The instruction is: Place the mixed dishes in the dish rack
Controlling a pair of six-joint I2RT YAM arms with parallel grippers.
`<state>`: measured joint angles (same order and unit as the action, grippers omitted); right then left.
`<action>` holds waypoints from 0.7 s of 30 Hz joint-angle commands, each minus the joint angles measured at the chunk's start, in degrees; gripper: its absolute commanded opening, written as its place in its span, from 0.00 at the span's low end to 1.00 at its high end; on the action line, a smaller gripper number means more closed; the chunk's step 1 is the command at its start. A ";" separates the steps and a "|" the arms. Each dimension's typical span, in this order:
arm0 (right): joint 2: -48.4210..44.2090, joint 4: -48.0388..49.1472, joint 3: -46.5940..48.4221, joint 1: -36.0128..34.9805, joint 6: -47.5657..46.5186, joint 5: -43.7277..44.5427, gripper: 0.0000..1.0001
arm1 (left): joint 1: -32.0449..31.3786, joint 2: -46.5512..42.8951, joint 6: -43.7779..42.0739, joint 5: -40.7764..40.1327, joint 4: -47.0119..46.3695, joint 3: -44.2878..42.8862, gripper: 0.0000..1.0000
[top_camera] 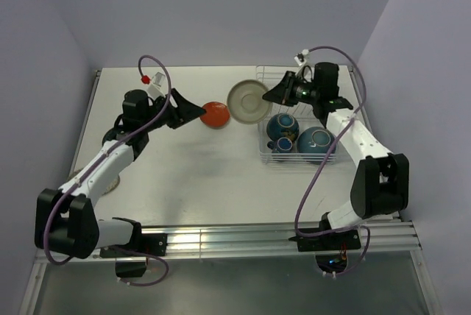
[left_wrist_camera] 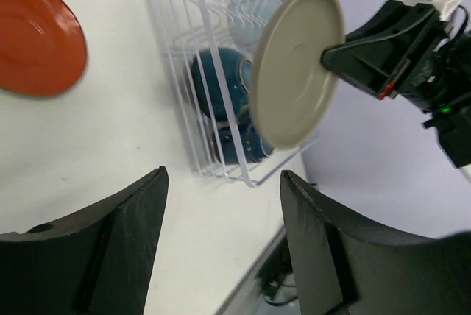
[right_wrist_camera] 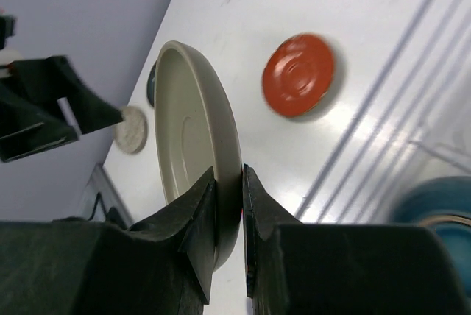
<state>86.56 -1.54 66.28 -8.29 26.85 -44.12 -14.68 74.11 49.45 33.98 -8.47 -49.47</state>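
A matte white table (top_camera: 206,175) is boxed in by plain lilac walls (top_camera: 221,6). The grey-olive plate (top_camera: 246,100), round and smooth with a raised rim, is pinched by that rim between the right gripper's (right_wrist_camera: 229,190) closed jaws and held nearly flat at the left side of the dish rack (top_camera: 297,159). The orange-red plate (top_camera: 215,114) is lying flat on the table just ahead of the left gripper (left_wrist_camera: 223,212), whose jaws are spread wide around nothing. A glossy teal-blue bowl (top_camera: 316,143) is seated inside the white wire rack.
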 commanded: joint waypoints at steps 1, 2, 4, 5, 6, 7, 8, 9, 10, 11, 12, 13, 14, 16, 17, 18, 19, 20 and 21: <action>-6.66 2.34 0.43 4.76 -2.15 1.30 0.00 | 0.61 -5.46 -11.64 -5.67 8.19 -3.88 0.68; -7.54 2.16 0.17 5.74 -3.55 3.84 0.00 | 0.70 -6.33 -14.36 -7.68 10.21 -3.96 0.70; -10.44 1.98 -1.06 7.50 -5.05 6.84 0.00 | 0.96 -8.88 -16.83 -10.06 13.81 -3.70 0.72; -11.41 1.46 -1.59 9.16 -6.88 8.68 0.00 | 0.97 -9.85 -17.89 -11.20 14.79 -3.35 0.73; -13.07 0.76 -2.72 10.22 -7.77 12.09 0.00 | 0.97 -11.60 -20.07 -13.48 15.58 -2.39 0.75; -13.87 0.75 -3.35 10.92 -8.56 14.04 0.00 | 0.97 -12.49 -20.97 -14.72 16.98 -1.86 0.75; -14.49 0.84 -3.87 11.63 -9.88 15.63 0.00 | 1.05 -13.36 -22.63 -16.21 17.60 -0.64 0.76; -15.54 0.92 -4.75 12.77 -10.67 18.77 0.00 | 1.05 -14.94 -23.25 -18.83 18.05 0.16 0.78; -15.98 1.01 -5.11 13.30 -11.29 20.46 0.00 | 1.05 -15.74 -23.61 -20.34 18.40 0.86 0.81; -16.34 1.27 -5.54 14.00 -12.25 21.52 0.00 | 0.97 -16.70 -23.79 -21.57 18.84 1.65 0.86; -16.86 1.28 -5.98 14.70 -13.04 24.05 0.00 | 1.05 -18.19 -23.79 -23.15 18.93 2.62 0.87; -17.04 3.54 -6.08 14.88 -14.18 25.73 0.00 | 1.05 -18.90 -24.05 -23.51 19.19 2.71 0.87; -17.30 4.35 -6.25 14.89 -16.54 27.66 0.00 | 1.05 -19.43 -24.14 -23.87 19.54 2.72 0.90; -17.22 5.58 -6.34 14.97 -18.40 32.05 0.00 | 1.05 -20.67 -24.05 -24.83 19.37 3.15 0.91; -17.13 6.45 -6.17 15.06 -19.81 33.38 0.00 | 1.05 -20.84 -24.22 -24.92 19.54 3.07 0.91; -16.61 6.98 -5.90 14.98 -20.08 34.35 0.00 | 1.05 -21.02 -24.14 -25.10 19.98 2.98 0.91; -16.17 7.43 -5.55 15.15 -20.69 35.93 0.00 | 1.05 -21.02 -24.23 -25.10 20.07 2.98 0.91; -15.82 7.60 -4.85 15.15 -20.96 36.81 0.00 | 0.97 -21.02 -24.31 -24.93 20.07 2.98 0.91; -14.86 7.87 -4.67 15.15 -20.96 37.87 0.00 | 1.05 -20.93 -24.31 -24.92 20.16 2.98 0.91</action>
<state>71.55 -2.15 59.29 6.63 8.75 -12.69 -13.78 54.19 26.81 10.76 11.94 -46.48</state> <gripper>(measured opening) 0.226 0.904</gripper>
